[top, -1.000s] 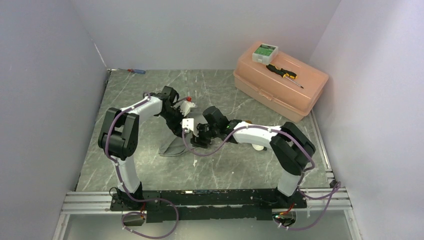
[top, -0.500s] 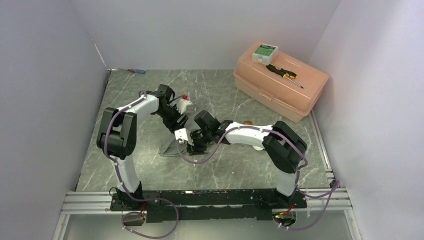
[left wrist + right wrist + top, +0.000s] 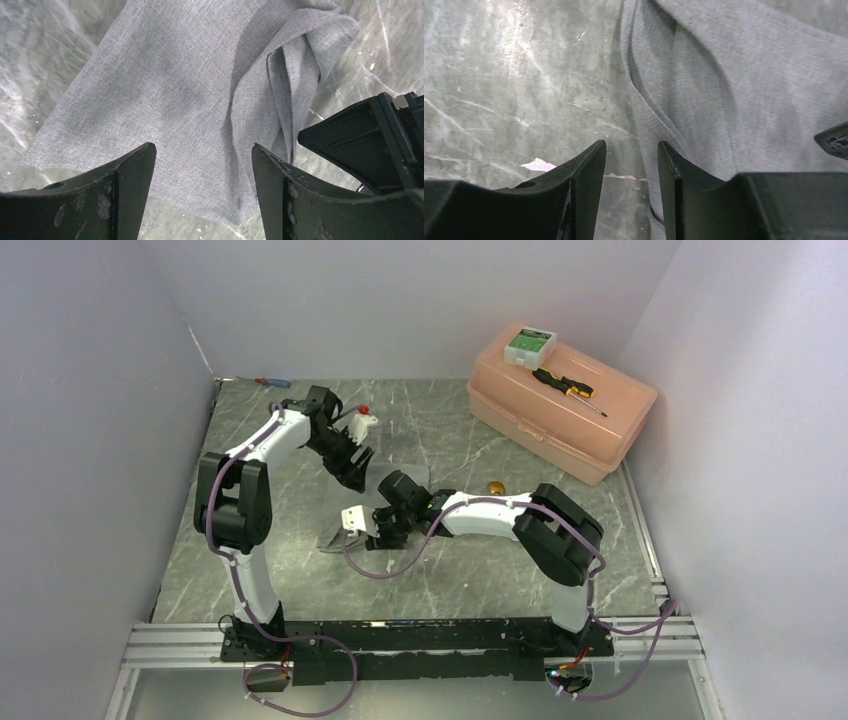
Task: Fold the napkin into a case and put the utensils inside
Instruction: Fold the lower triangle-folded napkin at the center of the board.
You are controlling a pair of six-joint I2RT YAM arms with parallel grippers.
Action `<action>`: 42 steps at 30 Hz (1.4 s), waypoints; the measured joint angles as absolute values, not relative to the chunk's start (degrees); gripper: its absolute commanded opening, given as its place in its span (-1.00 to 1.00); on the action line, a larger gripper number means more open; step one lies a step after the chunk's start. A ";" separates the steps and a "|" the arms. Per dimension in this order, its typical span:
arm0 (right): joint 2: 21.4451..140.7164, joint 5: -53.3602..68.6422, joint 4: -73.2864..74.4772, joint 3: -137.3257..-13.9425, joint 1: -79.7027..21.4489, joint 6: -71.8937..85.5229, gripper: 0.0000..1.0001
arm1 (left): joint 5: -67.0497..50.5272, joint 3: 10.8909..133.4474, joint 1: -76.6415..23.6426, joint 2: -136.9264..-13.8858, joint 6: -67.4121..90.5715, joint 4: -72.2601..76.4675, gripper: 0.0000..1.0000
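napkin (image 3: 165, 100): plain grey cloth, fine matte weave, soft, lying flat mid-table on the veined grey-green marble-look table (image 3: 300, 570), between the two grippers. partly folded: overlapping layers and a rolled pleat along one side, the opposite edge straight. in the left wrist view its long axis runs diagonally, lower left to upper right. left gripper (image 3: 202, 155): black fingers, jaws wide, above the cloth, nothing between them. right gripper (image 3: 630, 150): jaws narrowly apart over the folded hem, nothing seen pinched. gold-bronze spoon (image 3: 494, 487): round bowl, on the table beyond the right arm.
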State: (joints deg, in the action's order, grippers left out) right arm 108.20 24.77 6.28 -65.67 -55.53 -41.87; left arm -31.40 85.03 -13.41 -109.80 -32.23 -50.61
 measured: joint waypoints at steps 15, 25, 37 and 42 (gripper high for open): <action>108.44 23.49 6.92 -67.75 -55.55 -44.01 -0.09 | -29.89 95.18 -12.69 -122.43 -33.61 -51.59 0.52; 111.70 23.62 10.09 -71.53 -55.55 -45.47 -0.07 | -28.56 95.11 -12.62 -122.76 -34.94 -51.22 0.47; 113.49 25.52 15.22 -76.53 -55.55 -47.13 -0.24 | -28.56 94.94 -12.62 -122.76 -35.00 -50.89 0.45; 114.65 26.55 19.29 -77.28 -55.55 -47.72 -0.28 | -28.53 94.94 -12.60 -122.76 -35.24 -50.89 0.44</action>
State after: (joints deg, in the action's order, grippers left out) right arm 114.65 26.55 19.29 -77.28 -55.55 -47.72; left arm -28.53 94.94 -12.60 -122.76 -35.24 -50.89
